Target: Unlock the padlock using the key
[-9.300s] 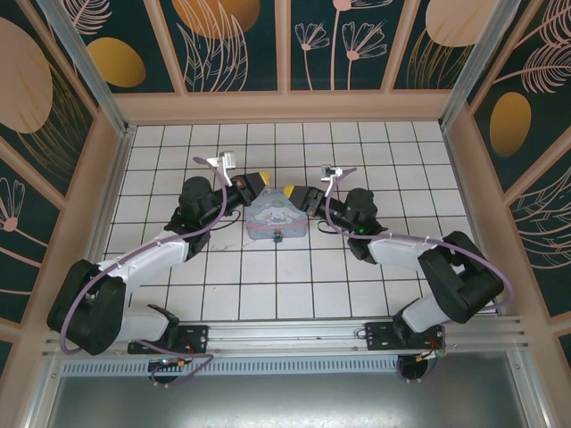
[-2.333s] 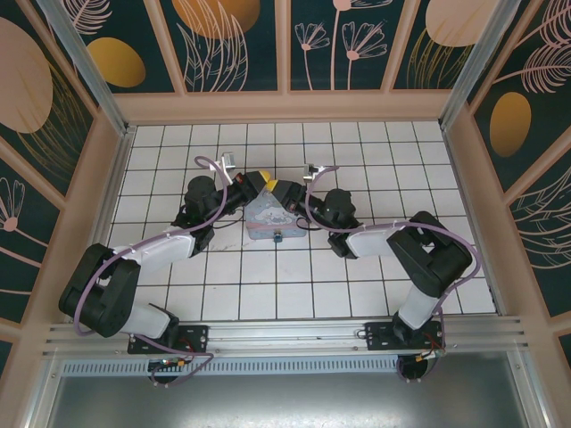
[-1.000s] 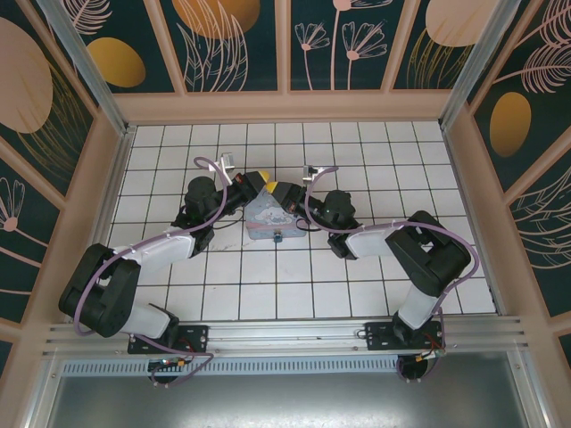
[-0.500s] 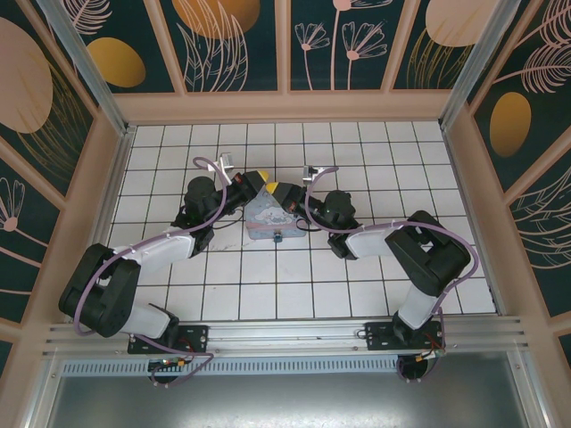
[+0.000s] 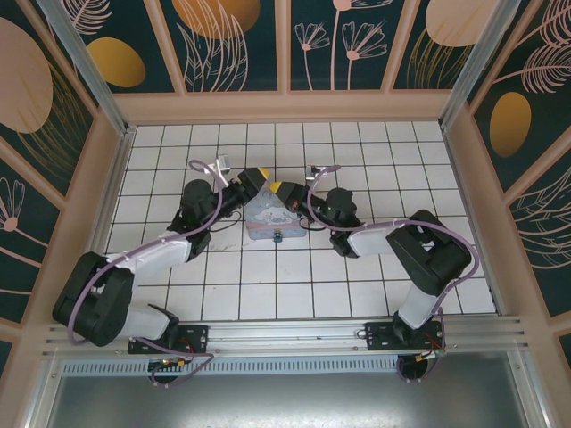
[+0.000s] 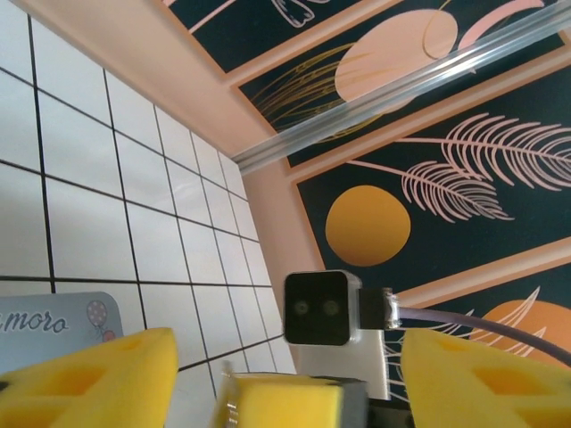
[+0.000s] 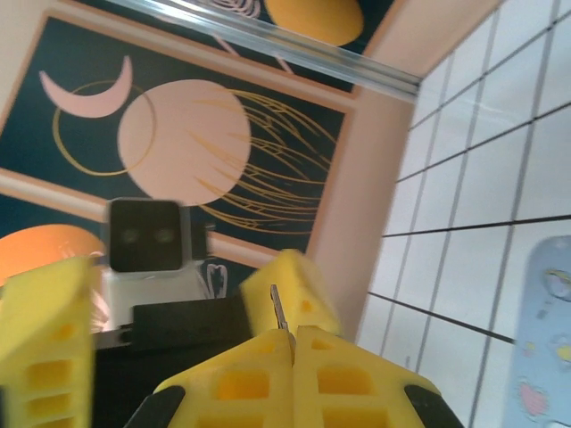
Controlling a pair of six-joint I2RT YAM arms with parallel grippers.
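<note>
My right gripper [image 7: 293, 332] is shut on the key [image 7: 280, 308], whose thin metal blade sticks up from between the yellow fingertips. My left gripper [image 6: 285, 357] is open, one yellow finger [image 6: 89, 383] on each side of the right gripper's fingertips [image 6: 281, 401]. From above, the left gripper [image 5: 260, 176] and the right gripper [image 5: 276, 188] meet over the far end of the pale blue tin box [image 5: 270, 219]. The small blue padlock [image 5: 278, 236] lies on the tiles at the tin's near edge, apart from both grippers.
The tin box [image 6: 53, 321] [image 7: 544, 357] lies on the white tiled floor [image 5: 294, 276]. Peach-framed patterned walls [image 5: 285, 105] close in the back and both sides. Purple cables [image 5: 201, 169] loop from both wrists.
My left gripper's jaws have opened from shut, and the left arm has shifted slightly. The right gripper has nudged left, and has now shut on the key.
</note>
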